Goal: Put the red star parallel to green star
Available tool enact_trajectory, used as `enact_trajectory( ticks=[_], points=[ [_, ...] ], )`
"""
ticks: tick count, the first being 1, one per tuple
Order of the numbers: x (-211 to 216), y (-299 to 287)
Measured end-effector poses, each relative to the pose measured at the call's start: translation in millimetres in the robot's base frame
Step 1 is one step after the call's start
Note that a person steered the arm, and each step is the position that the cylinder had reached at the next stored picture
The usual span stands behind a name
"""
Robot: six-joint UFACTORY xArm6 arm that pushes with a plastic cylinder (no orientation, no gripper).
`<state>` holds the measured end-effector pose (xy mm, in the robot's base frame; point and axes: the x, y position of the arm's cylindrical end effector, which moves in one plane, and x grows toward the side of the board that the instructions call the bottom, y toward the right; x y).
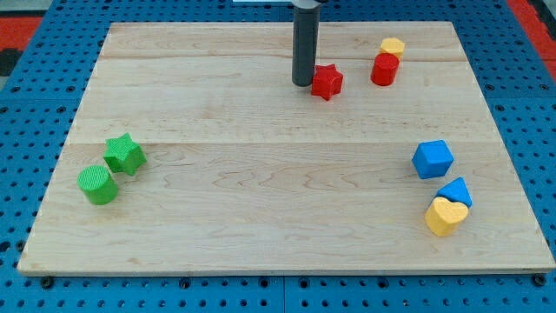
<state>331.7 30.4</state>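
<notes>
Claw absent; my tip point(302, 84) touches ridged red star point(327, 82) on pale wooden board point(261, 200).

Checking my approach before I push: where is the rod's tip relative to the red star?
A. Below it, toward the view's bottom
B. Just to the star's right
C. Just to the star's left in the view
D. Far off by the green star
C: my tip sits right against the left side of the red star in the view.
</notes>
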Motion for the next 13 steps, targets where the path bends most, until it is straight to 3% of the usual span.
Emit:
enact_trajectory(
  ticks=[2,4,6,7,9,10,12,13],
  points=[
    [-56.9,-13.5],
    [-43.4,84.4],
    [-20.2,7.4],
    [-18.9,-2.2],
    [-24.7,52.1],
    [16.0,14.7],
    [39.8,-119.0],
    [50.9,-141.2]
  ],
)
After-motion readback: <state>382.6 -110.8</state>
